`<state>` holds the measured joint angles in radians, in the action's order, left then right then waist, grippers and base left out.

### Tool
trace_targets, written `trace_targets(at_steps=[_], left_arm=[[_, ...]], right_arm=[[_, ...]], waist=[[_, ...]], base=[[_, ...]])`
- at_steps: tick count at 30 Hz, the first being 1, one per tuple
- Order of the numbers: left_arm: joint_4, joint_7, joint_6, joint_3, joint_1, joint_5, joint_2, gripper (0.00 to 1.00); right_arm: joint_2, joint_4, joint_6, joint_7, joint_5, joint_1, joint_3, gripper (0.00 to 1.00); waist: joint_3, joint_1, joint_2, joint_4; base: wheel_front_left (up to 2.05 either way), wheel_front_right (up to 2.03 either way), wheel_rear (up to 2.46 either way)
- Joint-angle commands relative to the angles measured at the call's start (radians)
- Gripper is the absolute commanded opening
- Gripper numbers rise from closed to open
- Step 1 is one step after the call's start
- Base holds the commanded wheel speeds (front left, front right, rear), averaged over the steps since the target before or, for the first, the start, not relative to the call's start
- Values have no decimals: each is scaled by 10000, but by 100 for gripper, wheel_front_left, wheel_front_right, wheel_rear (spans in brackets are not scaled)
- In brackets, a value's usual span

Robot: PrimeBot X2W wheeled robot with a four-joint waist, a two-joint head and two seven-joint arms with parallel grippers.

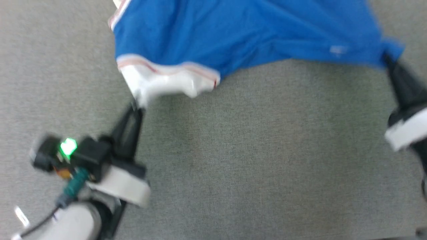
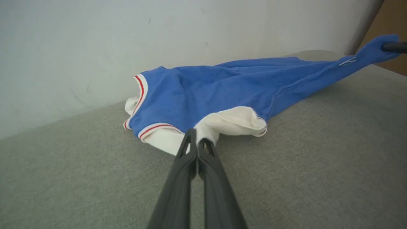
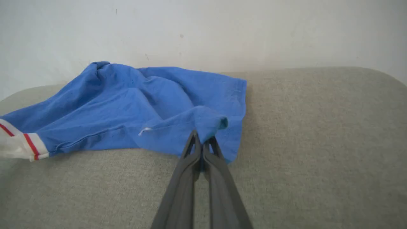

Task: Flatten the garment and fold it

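The blue garment [image 1: 247, 36] lies stretched across the grey cushioned surface [image 1: 253, 150] near its far side. My left gripper [image 1: 135, 108] is shut on the garment's white sleeve [image 1: 160, 83]; in the left wrist view its tips [image 2: 197, 140] pinch that sleeve [image 2: 229, 122]. My right gripper [image 1: 387, 60] is shut on the garment's blue bottom corner; in the right wrist view its tips [image 3: 202, 138] hold a bunched fold of the blue cloth [image 3: 143, 108]. The cloth is pulled taut between the two grippers and is creased. The right gripper's dark tip [image 2: 394, 47] also shows at the left wrist view's far right.
A pale wall [image 2: 127, 41] stands right behind the grey surface. The surface's rounded corner [image 3: 375, 76] drops off at the right. A brown panel [image 2: 394, 22] shows beyond the wall's end. Bare grey surface spreads between me and the garment.
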<state>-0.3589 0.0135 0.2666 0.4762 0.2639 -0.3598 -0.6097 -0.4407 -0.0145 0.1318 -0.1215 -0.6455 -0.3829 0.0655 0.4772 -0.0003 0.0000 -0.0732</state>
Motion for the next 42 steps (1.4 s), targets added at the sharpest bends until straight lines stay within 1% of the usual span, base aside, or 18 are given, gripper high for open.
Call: trace_targets(at_steps=[1, 2, 4, 8, 14, 16, 20, 26, 30, 33, 36, 40, 42], left_arm=[[34, -44, 56, 77, -304, -178, -16, 0], [84, 35, 36, 171, -657, -387, -7, 0], [212, 308, -61, 417, -1234, -585, -168, 0], [512, 952, -267, 771, -2277, -1332, -366, 0], [541, 1727, -373, 856, -3540, -2744, -476, 0], [397, 2028, -370, 856, -3912, -3216, -526, 0], [51, 2399, -298, 753, -4534, -3956, -656, 0], [-390, 2730, -155, 619, -5409, -4845, -803, 0], [-784, 2883, 24, 468, -6094, -5383, -981, 0], [-1205, 2725, 191, 205, -6526, -5567, -1144, 0], [-1600, 2330, 296, -164, -6625, -5459, -1267, 0], [-1892, 1989, 267, -465, -6323, -5130, -1402, 0], [-1995, 1869, 166, -594, -5914, -4830, -1525, 0]], right_arm=[[1, 11, -11, 19, -78, 318, 3, 0], [-41, -2, -11, 3, -78, 648, 52, 0], [-46, -79, -11, -37, -193, 1237, 42, 0], [-201, -204, -11, -200, -353, 2202, 25, 0], [-425, -311, -11, -767, -660, 3436, -301, 0], [-560, -305, -11, -1020, -677, 3853, -398, 0], [-603, -226, -11, -1601, -1015, 4633, -564, 0], [-593, -118, -11, -2568, -1243, 5765, -679, 0], [-476, 134, -11, -3388, -1450, 6507, -852, 0], [-380, 460, -11, -3774, -1529, 6988, -1242, 0], [-190, 836, -11, -3798, -1510, 7228, -1737, 0], [-25, 1210, -11, -3573, -1255, 7112, -2121, 0], [43, 1430, -11, -3412, -1052, 6863, -2264, 0]], waist=[[-732, 3, 0, 112], [-855, 3, 0, 146], [-1103, 3, 0, 193], [-1585, 3, 0, 261], [-2211, 3, 0, 366], [-2389, 3, 0, 421], [-2680, 3, 0, 509], [-3091, 3, 0, 647], [-3276, 3, 0, 687], [-3337, 3, 0, 723], [-3391, 3, 0, 755], [-3409, 3, 0, 749], [-3349, 3, 0, 738]], base=[[0, 0, 0], [0, 0, 0], [0, 0, 0], [0, 0, 0], [0, 0, 0], [0, 0, 0], [0, 0, 0], [0, 0, 0], [0, 0, 0], [0, 0, 0], [0, 0, 0], [0, 0, 0], [0, 0, 0]])
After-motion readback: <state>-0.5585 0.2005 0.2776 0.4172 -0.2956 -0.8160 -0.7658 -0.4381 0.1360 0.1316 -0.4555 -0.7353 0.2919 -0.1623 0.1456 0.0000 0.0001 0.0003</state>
